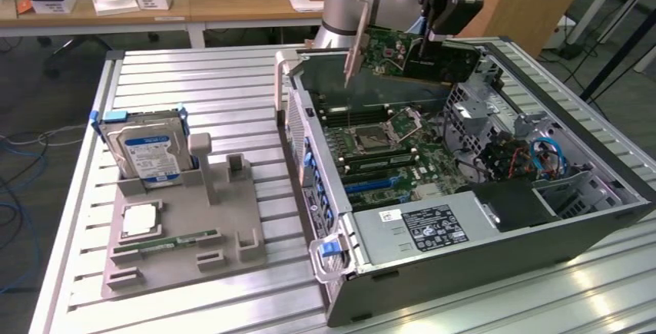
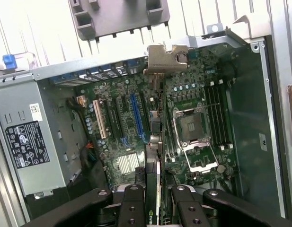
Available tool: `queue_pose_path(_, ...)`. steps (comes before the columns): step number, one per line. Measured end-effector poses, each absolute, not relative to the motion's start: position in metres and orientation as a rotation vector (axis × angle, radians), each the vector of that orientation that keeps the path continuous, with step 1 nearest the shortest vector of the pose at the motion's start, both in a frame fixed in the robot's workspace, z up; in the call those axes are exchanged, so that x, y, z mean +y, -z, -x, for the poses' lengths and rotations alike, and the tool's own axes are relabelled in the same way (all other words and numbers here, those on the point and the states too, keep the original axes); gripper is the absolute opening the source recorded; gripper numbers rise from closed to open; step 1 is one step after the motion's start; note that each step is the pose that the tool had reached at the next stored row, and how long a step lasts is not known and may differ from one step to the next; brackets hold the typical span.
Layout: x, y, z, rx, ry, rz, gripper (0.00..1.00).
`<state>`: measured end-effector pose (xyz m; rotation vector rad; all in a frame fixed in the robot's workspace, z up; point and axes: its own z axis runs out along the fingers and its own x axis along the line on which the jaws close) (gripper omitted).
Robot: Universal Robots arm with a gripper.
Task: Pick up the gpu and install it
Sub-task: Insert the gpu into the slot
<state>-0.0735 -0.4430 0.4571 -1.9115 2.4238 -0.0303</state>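
Observation:
The gpu, a green card with a black fan face and a silver bracket at one end, hangs in the air over the far end of the open computer case. My gripper is shut on its upper edge. In the wrist view the gpu shows edge-on between the black fingers, with its bracket at the far end. It is above the motherboard, between the blue slot and the CPU socket, touching neither.
A power supply fills the case's near end, with cables and a drive cage on the exterior view's right. On the exterior view's left, a grey holder carries a hard drive, a memory stick and a chip.

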Motion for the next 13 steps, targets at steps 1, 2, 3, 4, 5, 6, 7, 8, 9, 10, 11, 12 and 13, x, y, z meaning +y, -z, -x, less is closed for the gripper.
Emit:
queue_pose_path(1,-0.4430,-0.4571,0.0735,2.418,0.030,1.919,0.26)
queue_pose_path(2,-0.4430,-0.4571,0.0735,2.411,0.030,1.927,0.26)
queue_pose_path(3,-0.4430,-0.4571,0.0735,2.405,0.029,1.935,0.26)
queue_pose_path(4,-0.4431,-0.4570,0.0735,2.397,0.029,1.944,0.26)
queue_pose_path(5,-0.4430,-0.4571,0.0735,2.390,0.029,1.953,0.26)
queue_pose_path(6,-0.4431,-0.4570,0.0735,2.383,0.029,1.962,0.26)
queue_pose_path(7,-0.4431,-0.4570,0.0735,2.375,0.028,1.970,0.26)
queue_pose_path(8,-0.4430,-0.4570,0.0735,2.368,0.028,1.979,0.26)
queue_pose_path(9,-0.4430,-0.4569,0.0734,2.362,0.028,1.987,0.26)
queue_pose_path(10,-0.4430,-0.4569,0.0735,2.355,0.027,1.994,0.26)
queue_pose_path(11,-0.4431,-0.4569,0.0735,2.349,0.027,2.002,0.26)
queue_pose_path(12,-0.4430,-0.4569,0.0735,2.342,0.027,2.010,0.26)
queue_pose_path(13,-0.4430,-0.4569,0.0735,2.335,0.027,2.017,0.26)
